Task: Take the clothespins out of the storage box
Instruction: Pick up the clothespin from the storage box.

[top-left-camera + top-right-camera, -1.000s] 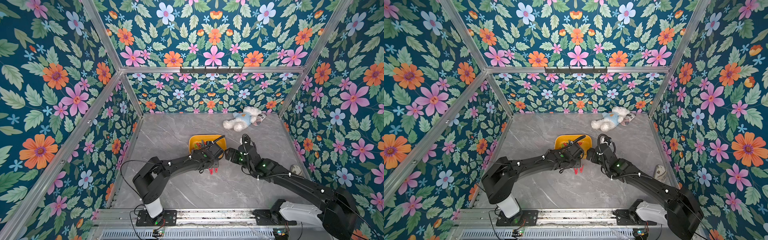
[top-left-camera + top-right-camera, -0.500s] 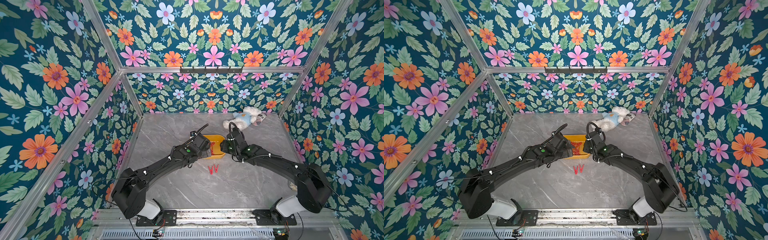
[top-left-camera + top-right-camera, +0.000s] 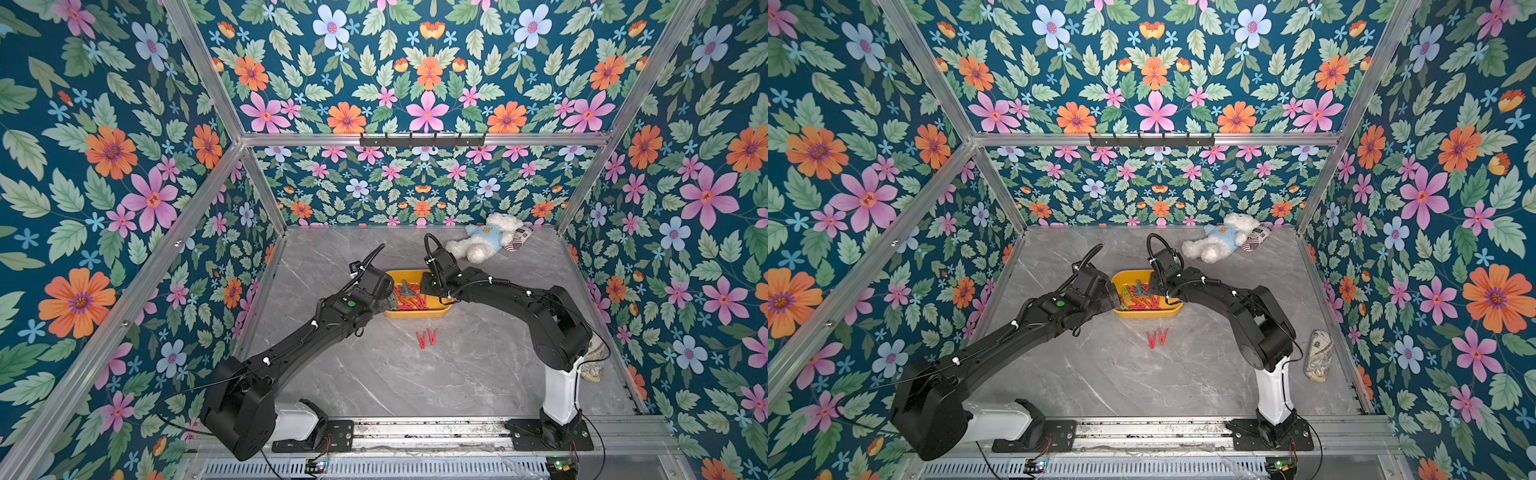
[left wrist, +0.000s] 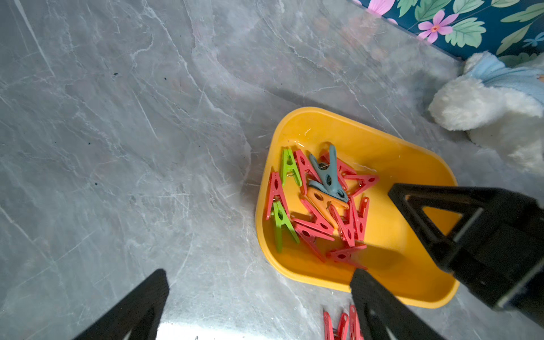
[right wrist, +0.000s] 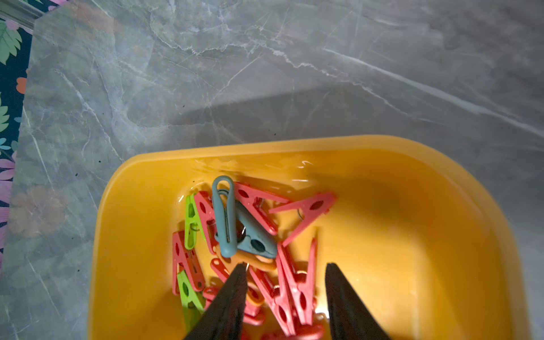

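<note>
The yellow storage box (image 3: 415, 313) (image 3: 1148, 312) sits mid-table with a heap of clothespins (image 3: 409, 297) (image 3: 1140, 297), mostly red, some green, orange and grey-blue. My right gripper (image 5: 287, 269) (image 3: 426, 286) reaches down over the box (image 5: 117, 235), half closed. It is still above a pair of red clothespins (image 5: 297, 294), and a sliver of yellow shows beside one finger. My left gripper (image 4: 260, 276) (image 3: 388, 289) hangs wide open and empty over the table by the box's rim (image 4: 294, 273). Two red clothespins (image 3: 427, 338) (image 3: 1157, 337) (image 4: 341, 323) lie on the table in front of the box.
A white plush bear (image 3: 484, 243) (image 4: 485, 100) in a blue shirt lies at the back right, with a striped item (image 3: 517, 241) beside it. A patterned pouch (image 3: 1316, 355) rests by the right wall. Floral walls enclose the grey marble table (image 3: 415, 382).
My left gripper opened and drew back beside the box. My right gripper moved down over the box and narrowed its jaws above red clothespins.
</note>
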`<state>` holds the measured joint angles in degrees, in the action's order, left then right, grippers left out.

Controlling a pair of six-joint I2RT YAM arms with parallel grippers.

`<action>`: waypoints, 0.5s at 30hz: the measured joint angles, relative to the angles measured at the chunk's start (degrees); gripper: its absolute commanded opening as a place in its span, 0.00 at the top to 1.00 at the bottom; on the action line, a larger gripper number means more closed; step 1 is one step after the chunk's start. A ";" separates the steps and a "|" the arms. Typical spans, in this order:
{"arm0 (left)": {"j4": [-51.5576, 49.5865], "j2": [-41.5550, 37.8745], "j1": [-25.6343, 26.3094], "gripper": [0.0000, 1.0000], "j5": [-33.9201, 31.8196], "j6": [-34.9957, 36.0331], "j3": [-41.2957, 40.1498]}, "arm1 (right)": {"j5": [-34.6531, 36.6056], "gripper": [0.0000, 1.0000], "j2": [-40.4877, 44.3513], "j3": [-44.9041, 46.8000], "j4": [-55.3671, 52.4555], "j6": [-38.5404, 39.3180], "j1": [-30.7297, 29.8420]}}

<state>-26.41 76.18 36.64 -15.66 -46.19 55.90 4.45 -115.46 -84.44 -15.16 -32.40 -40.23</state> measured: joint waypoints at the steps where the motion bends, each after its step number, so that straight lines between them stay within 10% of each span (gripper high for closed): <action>1: 0.24 0.00 -0.31 0.00 0.13 0.15 -0.04 | 0.02 0.52 -1.22 -1.49 -0.28 0.63 0.00; 15: 0.92 0.42 -4.20 0.00 1.53 1.66 -0.24 | -0.11 0.48 -15.04 -18.84 -4.79 4.02 -1.31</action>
<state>-25.50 76.60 32.45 -14.13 -44.53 55.66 4.34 -130.50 -103.28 -19.94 -28.38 -41.54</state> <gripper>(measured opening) 0.996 0.509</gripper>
